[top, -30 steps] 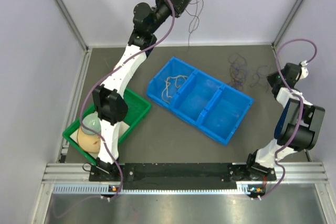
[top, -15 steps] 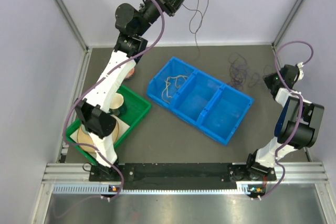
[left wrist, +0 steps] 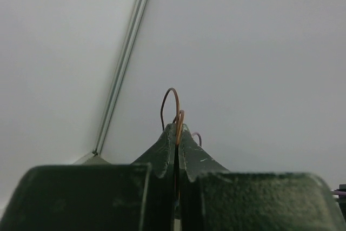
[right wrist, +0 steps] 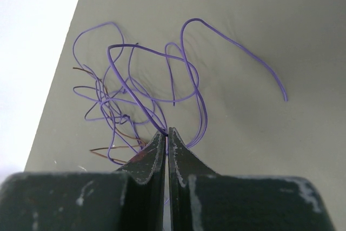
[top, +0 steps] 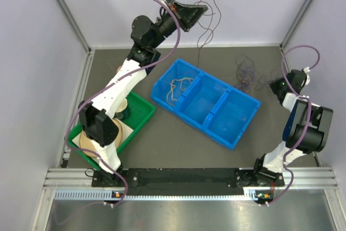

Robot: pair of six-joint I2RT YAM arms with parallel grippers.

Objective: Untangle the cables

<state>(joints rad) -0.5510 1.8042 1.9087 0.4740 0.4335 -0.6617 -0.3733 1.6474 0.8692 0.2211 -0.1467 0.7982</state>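
My left gripper (top: 203, 8) is raised high at the back wall, shut on a thin brown cable (left wrist: 178, 120) that loops out of its tips; the cable (top: 208, 25) hangs down from it toward the mat. My right gripper (top: 273, 85) is low at the right side of the mat, shut on a purple cable (right wrist: 151, 79) of the tangle (top: 250, 73). The tangle holds purple loops and some brown strands (right wrist: 116, 128) lying on the mat. A pale cable (top: 177, 86) lies in the left compartment of the blue bin (top: 201, 128).
A green tray (top: 139, 125) with a cup and a round tan thing stands at the front left. The blue three-compartment bin sits in the middle of the dark mat. Metal frame posts stand at the back corners.
My left arm moved toward the front and a little higher, with the brown cable still hanging from its gripper. My right gripper moved slightly lower and to the left, toward the tangle.
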